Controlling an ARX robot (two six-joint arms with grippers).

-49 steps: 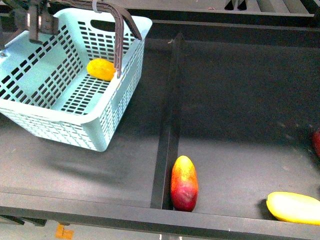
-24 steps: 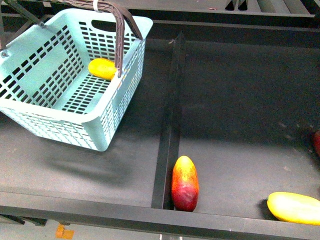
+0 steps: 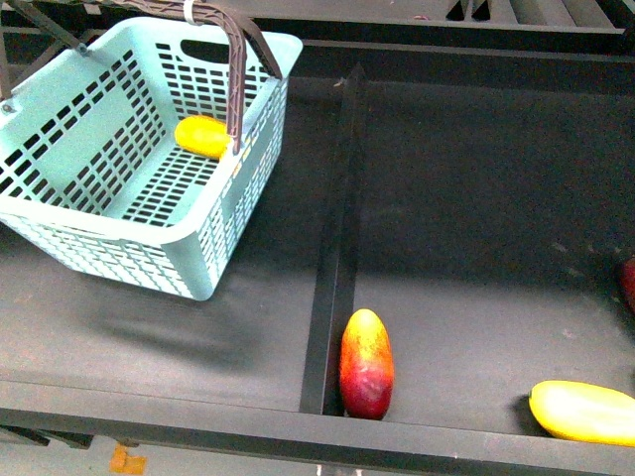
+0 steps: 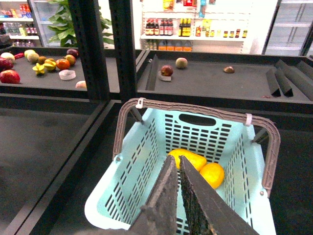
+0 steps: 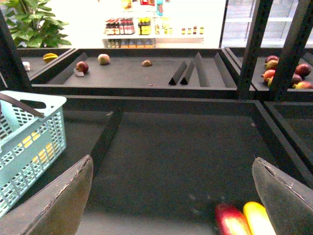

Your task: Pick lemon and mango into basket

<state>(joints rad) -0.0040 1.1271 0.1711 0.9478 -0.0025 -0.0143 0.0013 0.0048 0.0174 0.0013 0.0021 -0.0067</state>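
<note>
One turquoise basket (image 3: pixel 119 188) sits on the left shelf (image 3: pixel 248 327) holding what look like two yellow fruits, one a lemon (image 3: pixel 203 137). Beyond the divider (image 3: pixel 332 268), a red-yellow mango (image 3: pixel 365 363) lies against it, well apart from the basket. Above the basket the left gripper (image 4: pixel 178 169) is pressed together empty; the right gripper (image 5: pixel 171 196) is spread wide.

Closed left end effector (image 4: pixel 178 164) above turquoise basket (image 4: pixel 142 161) with seemingly two yellow-orange fruits (image 4: pixel 198 165) inside.

Basket (image 3: pixel 119 238) cut by left edge; yellow fruit (image 3: pixel 585 413) cut right (kind unclear).
</note>
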